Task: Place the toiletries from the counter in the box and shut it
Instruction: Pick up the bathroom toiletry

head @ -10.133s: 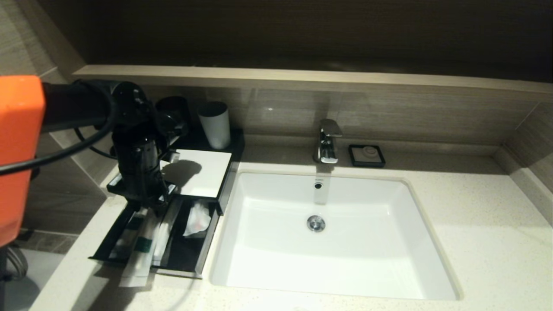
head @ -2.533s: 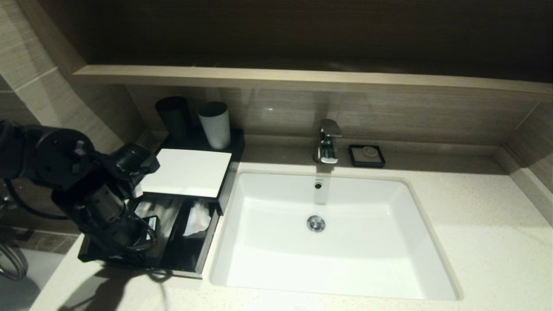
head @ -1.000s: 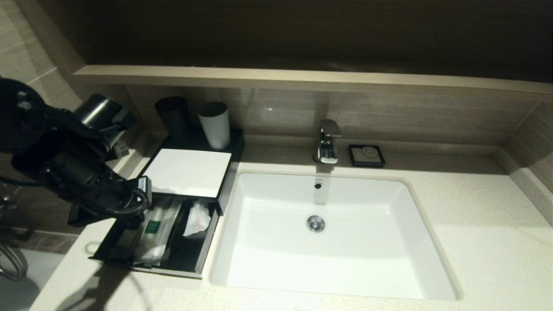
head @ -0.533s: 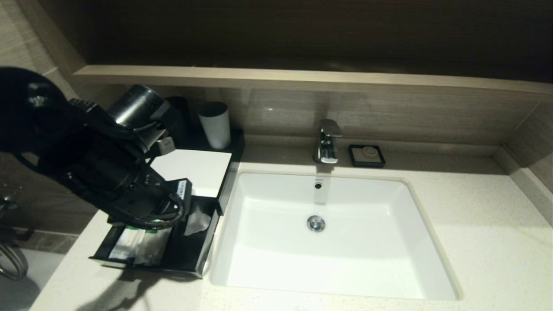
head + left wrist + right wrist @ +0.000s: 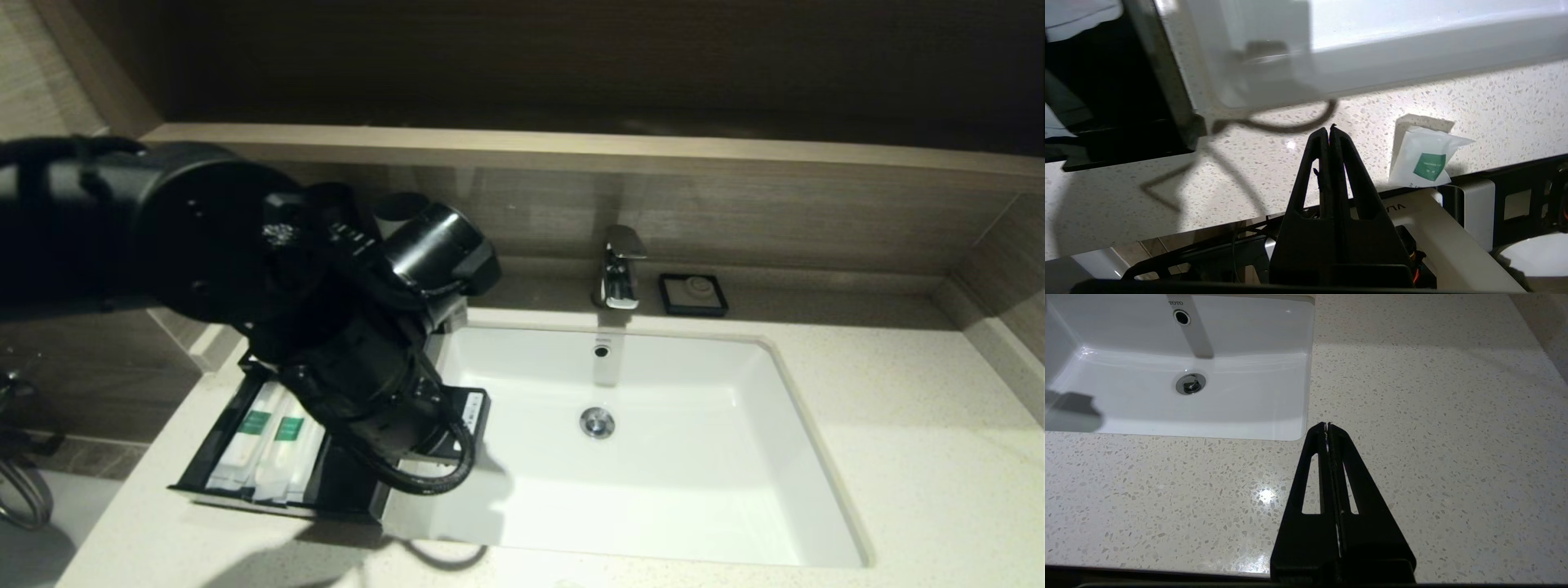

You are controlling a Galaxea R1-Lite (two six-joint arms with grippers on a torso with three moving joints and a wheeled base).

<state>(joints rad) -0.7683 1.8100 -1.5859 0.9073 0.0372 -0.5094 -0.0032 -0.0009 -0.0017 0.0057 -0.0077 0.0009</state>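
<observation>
The black box's drawer (image 5: 269,500) stands pulled out at the counter's (image 5: 939,457) left end. Two long white toiletries packets (image 5: 255,434) (image 5: 287,441) with green labels lie side by side in it. My left arm hangs over the box's top panel and the basin's left rim, hiding the panel. In the left wrist view my left gripper (image 5: 1329,130) is shut on nothing above the speckled counter (image 5: 1257,163), between the drawer's corner (image 5: 1171,102) and a small white sachet with a green square (image 5: 1425,163) near the front edge. My right gripper (image 5: 1327,424) is shut and empty.
The white basin (image 5: 653,498) fills the middle, with a chrome tap (image 5: 618,265) and a black soap dish (image 5: 693,294) behind it. A wooden ledge (image 5: 571,147) runs along the back. The right gripper is parked over the counter (image 5: 1433,375) by the basin's front corner (image 5: 1298,433).
My left arm has swung right, from over the open drawer to over the box's right side and the basin's edge. The two packets in the drawer now show in full.
</observation>
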